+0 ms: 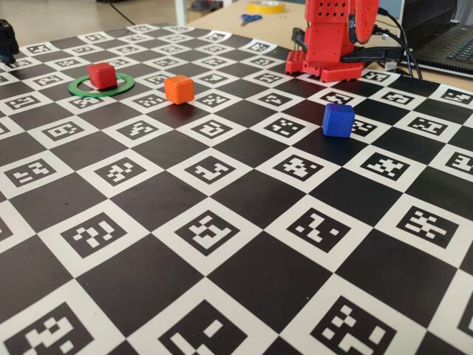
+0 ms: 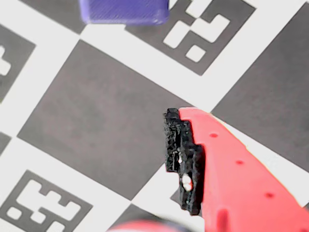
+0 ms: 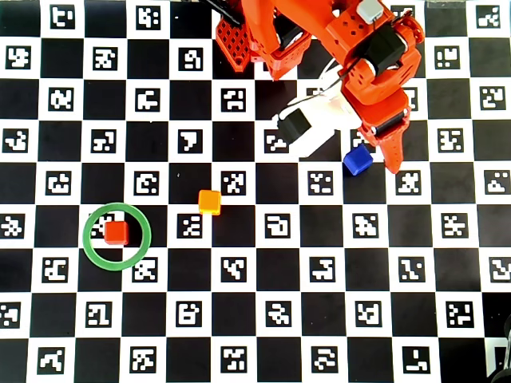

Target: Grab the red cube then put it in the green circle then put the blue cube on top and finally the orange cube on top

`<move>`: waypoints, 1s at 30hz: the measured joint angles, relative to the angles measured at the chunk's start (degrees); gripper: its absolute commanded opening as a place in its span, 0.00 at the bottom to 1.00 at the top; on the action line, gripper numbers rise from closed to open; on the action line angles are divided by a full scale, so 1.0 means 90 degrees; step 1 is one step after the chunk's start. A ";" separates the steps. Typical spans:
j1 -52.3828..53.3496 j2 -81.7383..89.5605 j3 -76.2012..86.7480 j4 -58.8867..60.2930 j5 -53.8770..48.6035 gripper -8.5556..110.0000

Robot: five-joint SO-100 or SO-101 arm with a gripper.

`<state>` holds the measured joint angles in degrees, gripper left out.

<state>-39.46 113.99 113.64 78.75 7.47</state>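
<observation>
The red plastic gripper (image 3: 390, 163) holds nothing; only one black-padded finger (image 2: 183, 159) shows in the wrist view, so whether the jaws are spread or closed cannot be told. Just beside it lies the small matte blue cube (image 3: 358, 160), resting on the black-and-white marker board (image 1: 222, 296). The small red cube (image 3: 116, 232) already sits inside the thin flat green circle (image 3: 89, 247), so the blue step appears to be in hand. Next, the jaws must straddle the blue cube. The bright-orange cube (image 3: 209, 201) waits between.
</observation>
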 measured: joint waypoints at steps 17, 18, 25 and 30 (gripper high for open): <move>0.0010 -0.0928 0.0859 -0.1221 -0.0146 0.44; 0.0029 -0.0928 0.0928 -0.1299 -0.0205 0.44; 0.0078 -0.1084 0.1367 -0.1855 -0.0332 0.44; 0.0117 -0.1416 0.1406 -0.2021 -0.0381 0.44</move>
<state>-38.41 101.25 126.30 60.56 4.04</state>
